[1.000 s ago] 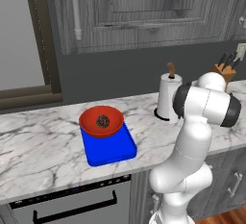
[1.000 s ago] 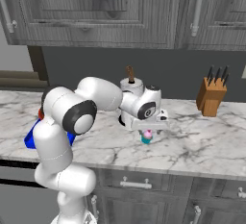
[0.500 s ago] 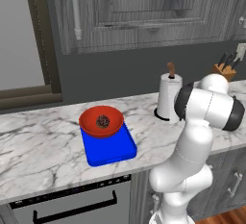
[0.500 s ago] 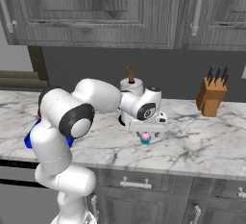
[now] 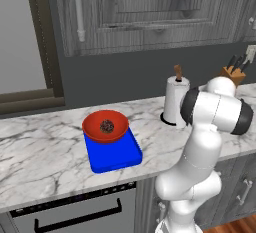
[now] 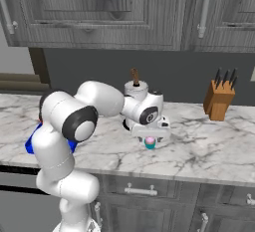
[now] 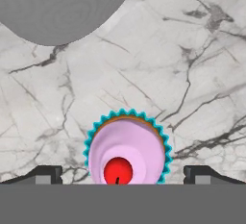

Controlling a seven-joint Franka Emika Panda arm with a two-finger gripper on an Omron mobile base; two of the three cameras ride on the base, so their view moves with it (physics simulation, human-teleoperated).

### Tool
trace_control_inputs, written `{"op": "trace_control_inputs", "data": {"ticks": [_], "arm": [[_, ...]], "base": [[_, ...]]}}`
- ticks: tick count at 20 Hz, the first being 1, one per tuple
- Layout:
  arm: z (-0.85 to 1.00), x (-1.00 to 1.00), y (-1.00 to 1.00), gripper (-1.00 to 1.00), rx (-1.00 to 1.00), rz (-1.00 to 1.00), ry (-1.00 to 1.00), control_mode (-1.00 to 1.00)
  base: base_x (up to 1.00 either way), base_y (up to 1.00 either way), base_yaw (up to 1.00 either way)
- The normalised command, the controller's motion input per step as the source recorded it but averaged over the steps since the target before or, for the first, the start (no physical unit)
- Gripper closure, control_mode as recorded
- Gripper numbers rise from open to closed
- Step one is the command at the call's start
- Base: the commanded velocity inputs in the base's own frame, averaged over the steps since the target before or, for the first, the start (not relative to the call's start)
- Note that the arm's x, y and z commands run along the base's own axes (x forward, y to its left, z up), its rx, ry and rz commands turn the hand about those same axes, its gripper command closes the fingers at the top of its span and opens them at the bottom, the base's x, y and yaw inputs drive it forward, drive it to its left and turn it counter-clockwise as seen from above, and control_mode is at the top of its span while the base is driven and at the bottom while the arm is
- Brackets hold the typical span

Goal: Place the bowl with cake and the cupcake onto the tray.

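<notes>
Step in hand looks like the cupcake pick. The wide shallow red bowl with the dark brown lump of cake already sits on the flat bright blue rectangular tray, overhanging its far end, so that half reads as done.

The pincer hangs directly over the tiny cupcake with teal wrapper and pink top, which stands upright on the white marble counter, just in front of the white paper towel roll on a wooden-topped holder and well apart from the tray.

In the hand view the cupcake lies centred between the two dark fingertips, with a clear gap on each side. Pincer is spread, not touching it.

Next move, my call: drop a little further if needed, pinch the wrapper squarely, lift straight up, then swing left to the tray's bare near half. Risk: small, soft target, so an off-centre squeeze could tip it.
</notes>
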Motion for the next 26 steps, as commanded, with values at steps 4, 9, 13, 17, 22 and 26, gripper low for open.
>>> {"op": "trace_control_inputs", "data": {"ticks": [4,9,13,17,22,26], "arm": [[-0.25,0.08,-0.03,-1.00,0.00,0.00,0.08,-1.00],[-0.30,0.03,-0.01,-1.00,0.00,0.00,0.11,-1.00],[-0.35,-0.10,0.11,1.00,0.03,0.00,0.13,-1.00],[-0.37,-0.16,0.08,1.00,0.09,0.00,0.14,-1.00],[-0.31,-0.28,0.07,1.00,0.10,0.00,0.07,-1.00],[-0.05,-0.45,0.11,1.00,0.08,0.00,-0.02,-1.00]], "base": [[0.00,0.00,0.00],[0.00,0.00,0.00],[0.00,0.00,0.00],[0.00,0.00,0.00],[0.00,0.00,0.00],[0.00,0.00,0.00]]}}
